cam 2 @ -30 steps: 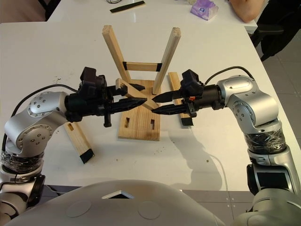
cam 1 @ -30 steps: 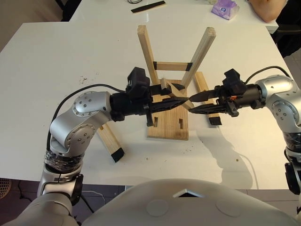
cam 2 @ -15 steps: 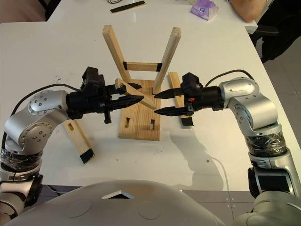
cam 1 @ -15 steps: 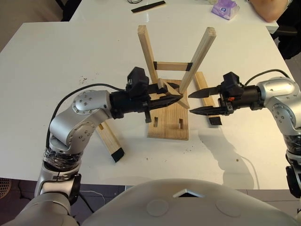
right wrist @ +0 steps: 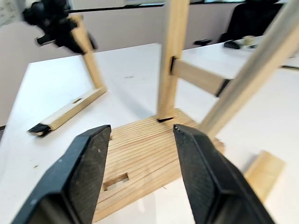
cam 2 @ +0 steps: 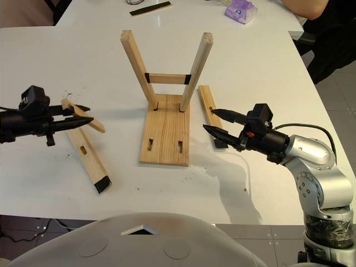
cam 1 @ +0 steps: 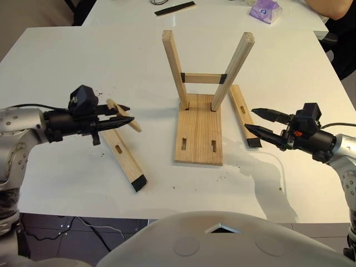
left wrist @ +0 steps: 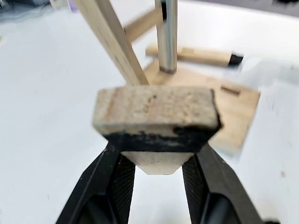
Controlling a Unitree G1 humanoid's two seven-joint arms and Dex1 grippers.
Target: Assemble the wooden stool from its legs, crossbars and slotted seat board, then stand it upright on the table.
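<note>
The slotted seat board (cam 1: 197, 142) lies flat mid-table. Two legs (cam 1: 173, 64) stand in its far slots, joined by a crossbar (cam 1: 203, 78). My left gripper (cam 1: 127, 119) hovers left of the board, shut on a short loose crossbar (cam 1: 135, 125); the left wrist view shows that crossbar's (left wrist: 156, 112) end pinched between the fingers. Under it a loose leg (cam 1: 125, 158) lies on the table. My right gripper (cam 1: 250, 118) is open to the right of the board, above the black-tipped end of another loose leg (cam 1: 240, 108). Its fingers (right wrist: 88, 168) point toward the board (right wrist: 140, 154).
A second white table behind carries a purple tissue pack (cam 1: 265, 10) and a black strip (cam 1: 175, 8). Dark crumbs dot the tabletop by the loose left leg. The table's front edge runs close below both arms.
Both grippers have drawn back from the middle of the board. The left one carried the short crossbar off to the left. The right one moved away to the right, open.
</note>
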